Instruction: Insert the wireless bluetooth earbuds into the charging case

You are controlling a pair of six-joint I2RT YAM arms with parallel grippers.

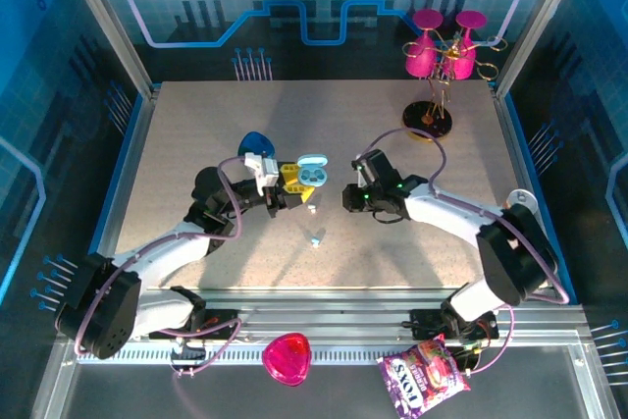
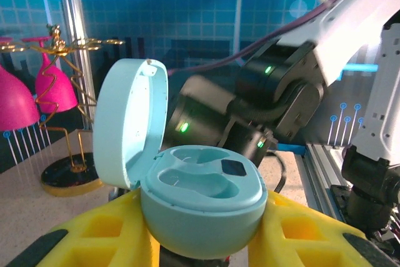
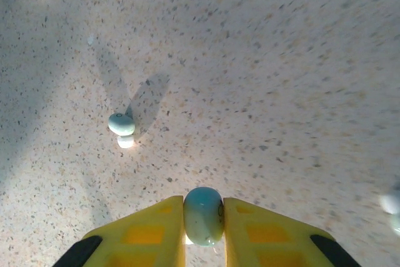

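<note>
Right pincer [image 3: 204, 199] is clamped on one pale-blue earbud [image 3: 203, 217], low over the speckled worktop [image 3: 281, 92]; can't tell if it's touching. Left pincer [image 2: 203, 245] is clamped on the charging case [image 2: 200, 201], lid [image 2: 128, 120] open, both wells apparently empty. A second earbud [image 3: 121, 124] lies loose on the worktop. The step looks like carrying the bud to a well. Best bet: hold the case level, match the bud to the well's shape, lower slowly, release once seated.
</note>
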